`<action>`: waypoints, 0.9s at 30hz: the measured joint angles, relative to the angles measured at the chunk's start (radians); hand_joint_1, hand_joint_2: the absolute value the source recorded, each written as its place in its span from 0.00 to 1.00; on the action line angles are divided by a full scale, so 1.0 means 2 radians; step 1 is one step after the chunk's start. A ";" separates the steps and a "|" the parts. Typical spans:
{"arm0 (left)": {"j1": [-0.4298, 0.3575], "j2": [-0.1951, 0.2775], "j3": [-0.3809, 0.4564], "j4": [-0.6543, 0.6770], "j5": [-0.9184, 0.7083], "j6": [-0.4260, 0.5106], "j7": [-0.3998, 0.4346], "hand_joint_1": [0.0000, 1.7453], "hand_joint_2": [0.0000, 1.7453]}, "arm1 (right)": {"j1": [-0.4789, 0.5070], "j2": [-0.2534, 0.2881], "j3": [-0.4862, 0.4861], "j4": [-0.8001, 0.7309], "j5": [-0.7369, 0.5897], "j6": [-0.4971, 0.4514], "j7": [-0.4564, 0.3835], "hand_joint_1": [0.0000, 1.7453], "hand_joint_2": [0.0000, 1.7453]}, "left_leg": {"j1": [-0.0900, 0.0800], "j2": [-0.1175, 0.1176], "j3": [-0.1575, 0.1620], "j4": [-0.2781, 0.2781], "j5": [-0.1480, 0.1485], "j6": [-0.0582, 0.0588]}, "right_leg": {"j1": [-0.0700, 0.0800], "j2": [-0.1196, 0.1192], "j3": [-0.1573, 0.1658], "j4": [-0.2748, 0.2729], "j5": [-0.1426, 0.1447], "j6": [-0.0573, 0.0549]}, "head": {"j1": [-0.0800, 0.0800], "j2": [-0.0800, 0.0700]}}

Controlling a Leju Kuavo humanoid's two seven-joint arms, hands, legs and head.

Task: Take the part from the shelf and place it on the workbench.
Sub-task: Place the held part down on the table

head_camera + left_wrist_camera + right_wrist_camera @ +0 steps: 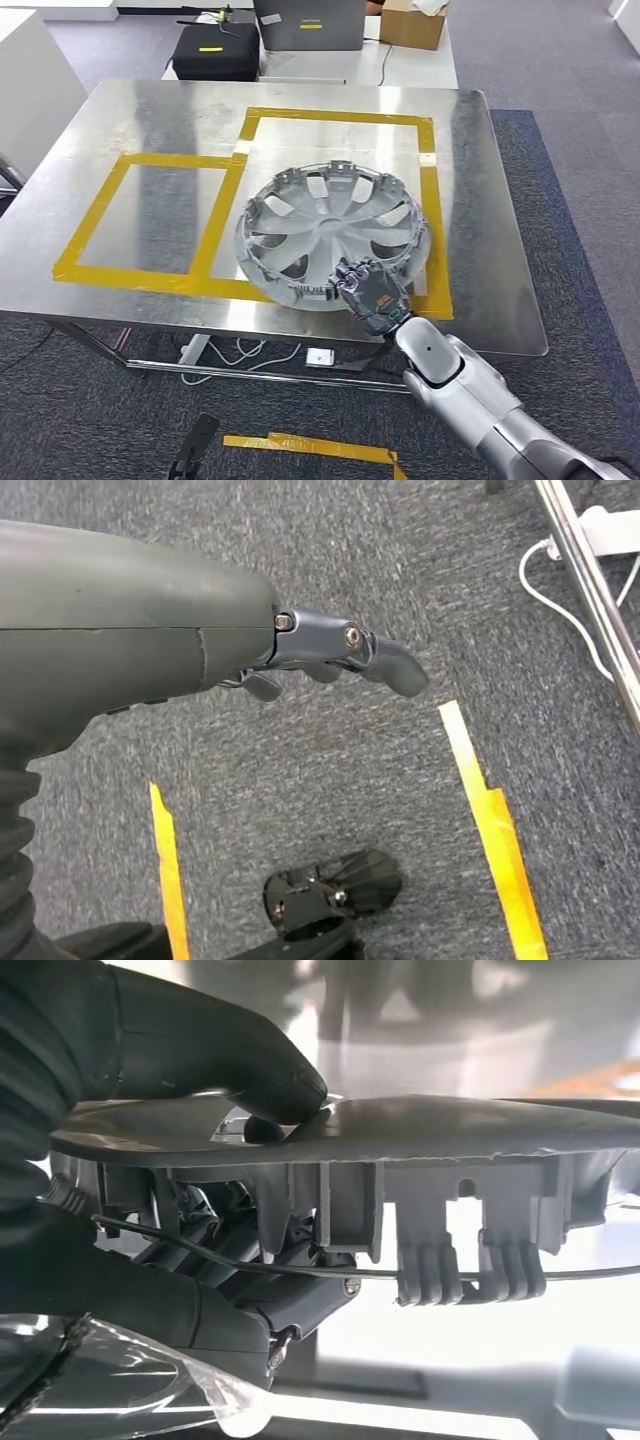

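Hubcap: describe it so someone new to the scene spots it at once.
Start at the steel table marked with two yellow tape boxes. The hubcap sits at the near edge of the right-hand box, overlapping its tape. It is the round silver spoked disc with clips around its rim, gripped at its near rim by the right hand.

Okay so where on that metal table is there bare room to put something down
The left taped square on the table is bare, and so is a narrow strip along the far edge of the right taped square. The wheel cover, gripped at its near rim by the right hand, crowds the near right part.
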State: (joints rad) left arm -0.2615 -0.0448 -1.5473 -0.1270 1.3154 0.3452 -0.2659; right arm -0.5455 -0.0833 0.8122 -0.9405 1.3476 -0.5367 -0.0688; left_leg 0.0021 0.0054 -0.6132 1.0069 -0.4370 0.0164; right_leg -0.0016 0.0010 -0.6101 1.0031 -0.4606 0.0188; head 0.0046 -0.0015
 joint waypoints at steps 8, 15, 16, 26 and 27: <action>-0.001 -0.003 0.000 0.000 -0.017 0.004 0.005 0.00 1.00 | -0.025 0.006 0.039 -0.026 -0.002 -0.004 -0.002 1.00 1.00 | 0.001 0.000 -0.001 0.000 0.000 -0.006 | 0.000 -0.001 0.000 0.000 0.001 -0.001 | 0.000 0.000; -0.002 -0.004 0.000 0.000 -0.019 0.004 0.006 0.00 1.00 | -0.034 0.009 0.054 -0.032 -0.002 -0.004 -0.003 1.00 1.00 | 0.000 0.000 -0.002 0.002 0.000 -0.005 | -0.001 -0.001 0.000 0.000 0.001 -0.001 | 0.000 0.000; -0.002 -0.004 0.000 0.000 -0.019 0.004 0.006 0.00 1.00 | -0.034 0.009 0.055 -0.032 -0.002 -0.004 -0.003 1.00 1.00 | 0.000 0.000 -0.002 0.002 0.000 -0.005 | -0.001 -0.001 0.000 0.000 0.001 -0.001 | 0.000 0.000; 0.001 -0.004 0.000 0.000 -0.003 0.011 0.004 0.00 1.00 | -0.035 0.005 0.043 0.001 -0.036 0.003 0.049 1.00 1.00 | -0.001 0.000 -0.002 0.003 0.000 -0.005 | -0.001 -0.001 0.000 0.000 0.001 -0.001 | 0.000 0.000; 0.002 -0.004 0.000 0.000 -0.002 0.011 0.004 0.00 1.00 | -0.033 0.004 0.035 0.010 -0.044 0.002 0.046 1.00 1.00 | -0.001 0.000 -0.002 0.003 0.000 -0.005 | -0.001 -0.001 0.000 0.000 0.001 -0.001 | 0.000 0.000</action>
State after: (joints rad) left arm -0.2566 -0.0525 -1.5464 -0.1274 1.3120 0.3677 -0.2572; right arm -0.6122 -0.0760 0.8812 -0.9215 1.2599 -0.5324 0.0236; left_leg 0.0009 0.0052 -0.6170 1.0120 -0.4370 0.0064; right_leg -0.0034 -0.0015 -0.6101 1.0031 -0.4581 0.0176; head 0.0052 -0.0015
